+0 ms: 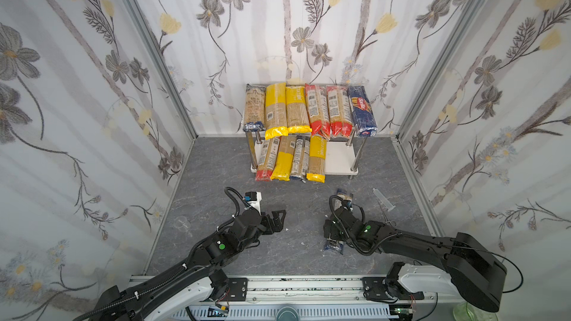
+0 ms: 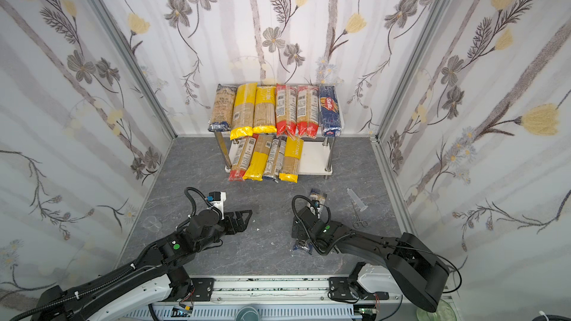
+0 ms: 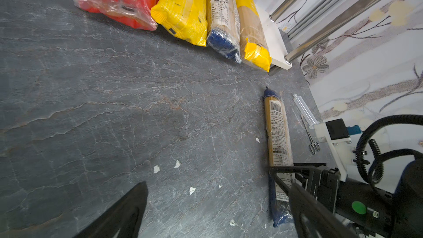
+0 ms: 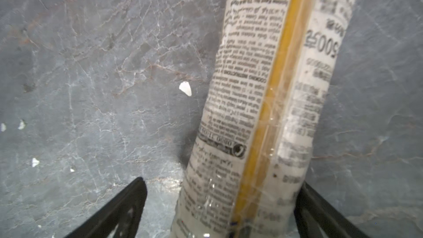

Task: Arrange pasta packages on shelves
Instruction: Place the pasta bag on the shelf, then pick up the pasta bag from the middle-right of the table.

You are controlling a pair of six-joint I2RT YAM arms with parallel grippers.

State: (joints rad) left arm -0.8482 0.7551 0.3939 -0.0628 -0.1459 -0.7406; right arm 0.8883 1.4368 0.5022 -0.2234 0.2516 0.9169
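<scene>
One long clear bag of tan spaghetti with dark-blue ends (image 1: 342, 194) lies on the grey marbled tabletop (image 1: 216, 168), in front of the two-tier white rack with four shiny metal legs (image 1: 340, 159). The right gripper (image 4: 222, 183) straddles it with its jaws spread, one finger clear of the wrap. Six upper-board packs (image 1: 275, 109) include one dark-blue Barilla pack (image 1: 362, 111). Four lower-board packs (image 1: 317, 162) lie side by side. The left gripper (image 3: 218, 186) hangs spread and empty. One clear plastic syringe (image 1: 383, 199) lies nearby.
</scene>
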